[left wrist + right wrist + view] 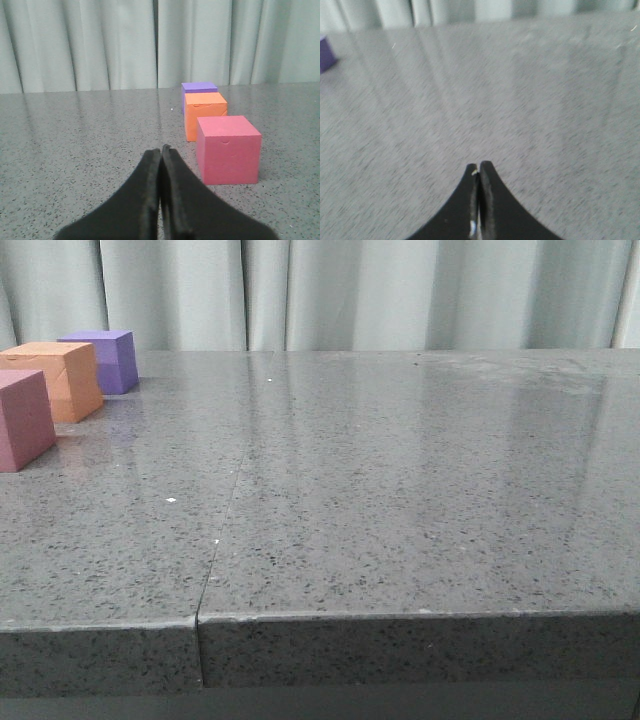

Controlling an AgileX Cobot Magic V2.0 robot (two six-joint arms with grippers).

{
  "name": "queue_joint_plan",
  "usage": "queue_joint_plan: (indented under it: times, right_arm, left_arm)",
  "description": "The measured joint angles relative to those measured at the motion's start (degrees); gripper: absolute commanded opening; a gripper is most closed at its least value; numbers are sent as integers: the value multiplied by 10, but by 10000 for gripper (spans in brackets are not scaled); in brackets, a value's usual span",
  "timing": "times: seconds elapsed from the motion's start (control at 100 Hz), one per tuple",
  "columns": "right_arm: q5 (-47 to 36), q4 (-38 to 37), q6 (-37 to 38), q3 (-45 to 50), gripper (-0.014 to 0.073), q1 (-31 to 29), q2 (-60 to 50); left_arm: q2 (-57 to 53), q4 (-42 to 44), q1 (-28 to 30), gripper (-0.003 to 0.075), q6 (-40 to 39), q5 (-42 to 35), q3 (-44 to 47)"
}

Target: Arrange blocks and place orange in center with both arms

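The three matte foam cubes stand in one row at the far left of the grey speckled stone table (400,510). Its long axis runs away from the robot: the pink-red foam cube (228,149) nearest, the orange foam cube (204,116) in the middle, the purple foam cube (199,88) farthest.

From the black left gripper (161,149) the row lies toward one o'clock, the pink-red cube near, nothing touching. Its jaws are pressed together and hold nothing.

The black right gripper (479,169) is likewise pinched closed and empty, well apart from the row; only the purple cube's corner shows, toward ten o'clock.

The left arm is clearly nearer. Judging from this layout, the orange already sits central.
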Motion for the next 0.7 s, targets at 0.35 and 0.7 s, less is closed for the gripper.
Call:
queue_joint_plan:
  times: [0.35, 0.7]
  right_arm:
    - [-124, 5, -11, 131, -67, -109, -109]
    - [-126, 5, -15, 170, -67, -121, -150]
  left_arm:
    - [0, 0, 0, -20, 0, -1, 0]
    - [0, 0, 0, -20, 0, -1, 0]
